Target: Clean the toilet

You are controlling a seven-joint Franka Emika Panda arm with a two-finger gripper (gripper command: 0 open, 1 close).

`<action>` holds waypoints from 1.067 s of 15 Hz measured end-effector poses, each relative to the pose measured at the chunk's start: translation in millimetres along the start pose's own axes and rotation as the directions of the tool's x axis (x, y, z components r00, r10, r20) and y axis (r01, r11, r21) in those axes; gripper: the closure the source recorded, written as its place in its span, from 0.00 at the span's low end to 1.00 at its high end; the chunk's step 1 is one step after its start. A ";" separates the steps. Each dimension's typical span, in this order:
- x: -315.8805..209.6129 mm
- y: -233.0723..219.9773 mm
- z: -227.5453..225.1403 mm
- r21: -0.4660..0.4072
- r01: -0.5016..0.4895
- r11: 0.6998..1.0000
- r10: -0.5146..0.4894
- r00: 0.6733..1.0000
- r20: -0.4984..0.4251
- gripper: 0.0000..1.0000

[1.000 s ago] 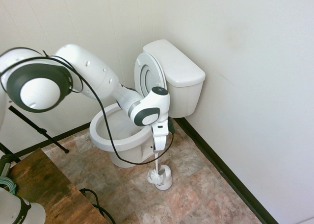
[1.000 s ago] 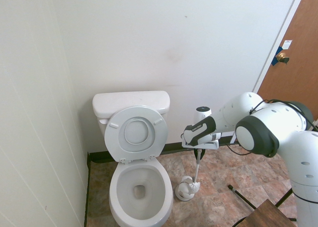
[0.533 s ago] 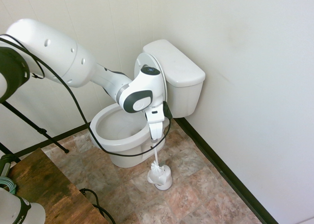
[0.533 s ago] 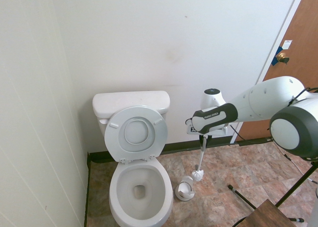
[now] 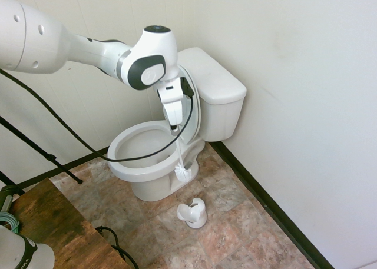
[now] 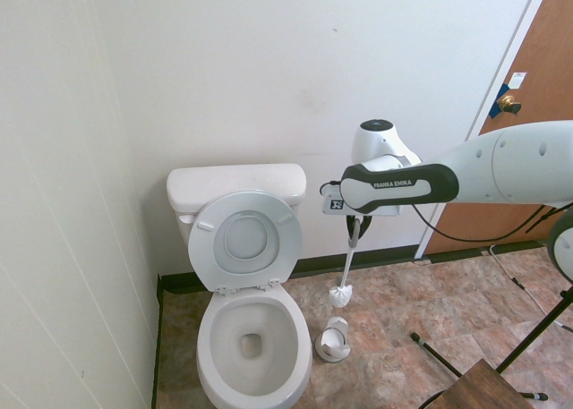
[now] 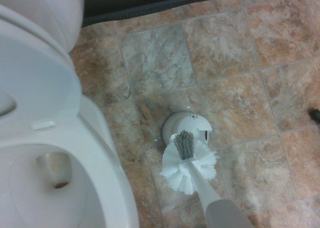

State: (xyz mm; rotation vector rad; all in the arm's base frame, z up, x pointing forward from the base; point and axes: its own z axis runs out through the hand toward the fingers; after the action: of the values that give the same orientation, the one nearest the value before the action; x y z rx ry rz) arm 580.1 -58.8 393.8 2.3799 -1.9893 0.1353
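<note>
While aloft — bristly white brush [image 5: 183, 173]

light: bright, even, soft | shadows: faint, under the toilet [image 5: 154, 163] bowl | glare: mild sheen on the tank lid | exterior views: sharp, wide-angle bending at edges | wrist view: soft, brush [image 7: 188, 160] slightly blurred, floor [image 7: 235, 63] tiles hazy

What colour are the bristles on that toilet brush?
White, on the white plastic toilet brush with a grey core; clearest in the wrist view.

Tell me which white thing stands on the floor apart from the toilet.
The small brush holder beside the toilet; the brush hangs above it, held in the pincer.
</note>
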 end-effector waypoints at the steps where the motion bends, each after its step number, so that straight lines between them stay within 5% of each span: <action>1: -8.4 -4.0 -11.0 0.007 0.009 1.000 -0.009 1.000 0.002 1.00; 8: -86.3 -28.0 -54.7 0.047 0.094 0.994 -0.095 0.995 0.013 1.00; 16: -145.8 -66.9 -30.2 0.129 0.139 0.982 -0.148 0.987 0.068 1.00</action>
State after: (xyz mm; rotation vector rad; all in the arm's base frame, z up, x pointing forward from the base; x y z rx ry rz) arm 619.0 98.6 412.5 2.6348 -1.8837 0.1683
